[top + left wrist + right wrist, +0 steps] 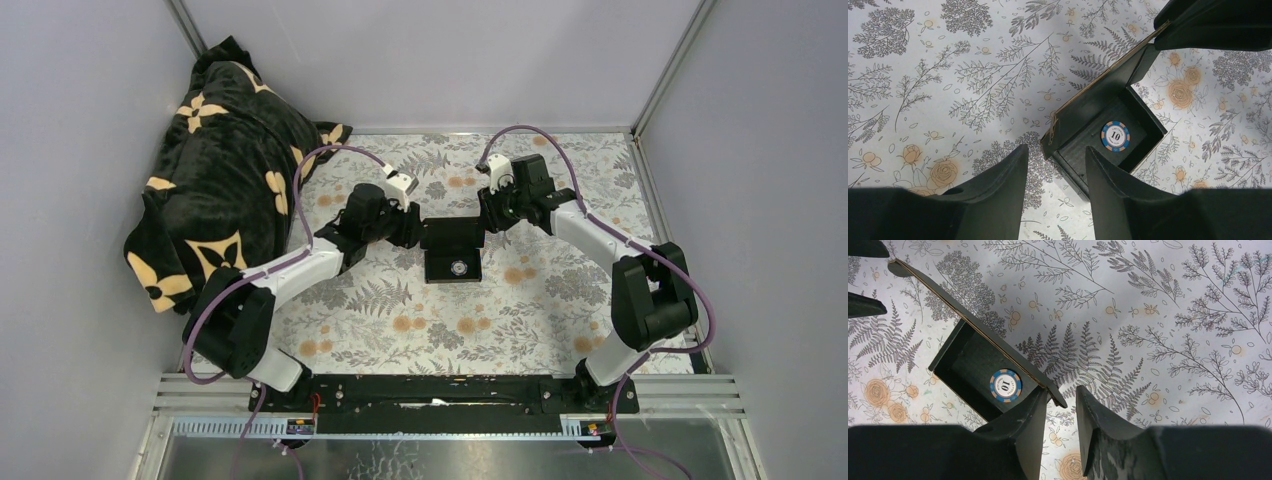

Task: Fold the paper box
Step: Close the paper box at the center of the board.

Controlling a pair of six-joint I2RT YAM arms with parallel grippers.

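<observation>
Floral-clothed desk [540,320], with a black flowered blanket [215,190] heaped at far left. At centre, the paper box [451,250], open-topped, side flaps raised. Left gripper [1056,152] closing, jaws spread just beside the left flap. Right gripper [1063,390] unclenched, right flap's corner between its jaws. Inside the box, a blue poker chip [1115,135] marked 10.

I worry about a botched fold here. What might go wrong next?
1. The right claw is open around only a corner of the flap; closing there may slip off or crease the card.
2. The left claw straddles a corner of the box; a push could slide it and jolt the chip inside.
</observation>
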